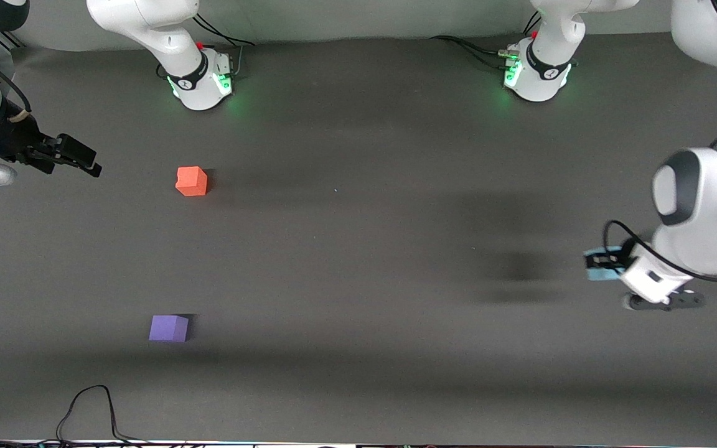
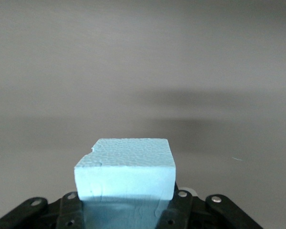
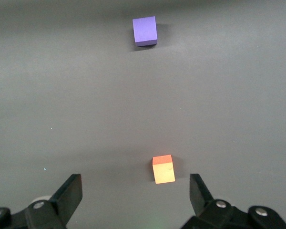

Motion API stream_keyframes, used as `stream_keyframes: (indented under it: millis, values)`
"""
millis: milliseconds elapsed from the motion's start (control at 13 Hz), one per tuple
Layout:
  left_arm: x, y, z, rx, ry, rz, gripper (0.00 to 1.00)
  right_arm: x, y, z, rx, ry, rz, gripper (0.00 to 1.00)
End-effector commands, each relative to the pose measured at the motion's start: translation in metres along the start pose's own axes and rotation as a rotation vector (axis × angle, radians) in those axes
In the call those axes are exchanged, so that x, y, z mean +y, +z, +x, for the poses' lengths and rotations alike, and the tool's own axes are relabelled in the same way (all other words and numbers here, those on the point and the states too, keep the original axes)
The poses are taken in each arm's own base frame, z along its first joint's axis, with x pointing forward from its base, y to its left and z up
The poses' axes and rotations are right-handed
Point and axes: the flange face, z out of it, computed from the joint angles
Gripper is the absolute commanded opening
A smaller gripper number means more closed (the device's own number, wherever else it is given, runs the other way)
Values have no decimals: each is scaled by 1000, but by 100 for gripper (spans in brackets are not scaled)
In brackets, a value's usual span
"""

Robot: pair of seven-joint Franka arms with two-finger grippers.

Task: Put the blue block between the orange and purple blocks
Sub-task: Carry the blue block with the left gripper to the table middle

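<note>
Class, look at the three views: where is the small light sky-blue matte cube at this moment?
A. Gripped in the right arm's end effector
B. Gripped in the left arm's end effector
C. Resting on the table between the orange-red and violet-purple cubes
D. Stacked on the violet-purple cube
B. The small light sky-blue matte cube sits clamped in the left end effector above the left arm's end of the table, while the right end effector is open and empty.

My arms are glossy white shells with dark grey joint caps, and each rounded base (image 1: 200, 81) wears a black band and glows green at its side. Black cables loop from both bases and along my left forearm (image 1: 701, 218). My left hand (image 1: 604, 264) is black with silver screws; my right hand (image 1: 63, 155) has black wedge-shaped fingers (image 3: 71, 193) with silver screw heads.
</note>
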Motion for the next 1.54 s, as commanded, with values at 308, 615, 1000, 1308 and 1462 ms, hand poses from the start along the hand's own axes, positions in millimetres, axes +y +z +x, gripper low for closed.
stream_keyframes:
  millis: [308,615,1000,1308,1462]
  values:
    - [335,-1,-90,52,-134,-40,32,0,-3,-5,-3,8,19,100]
    - [461,74,-172,71,-33,-21,32,1,-3,-4,-3,10,20,100]
    - [511,196,-206,122,13,31,32,1,-3,-4,-3,16,20,100]
    - [515,232,-207,128,31,31,35,1,0,-6,-24,67,13,100]
    - [514,242,-204,132,30,19,40,-4,-1,-6,-19,56,5,100]
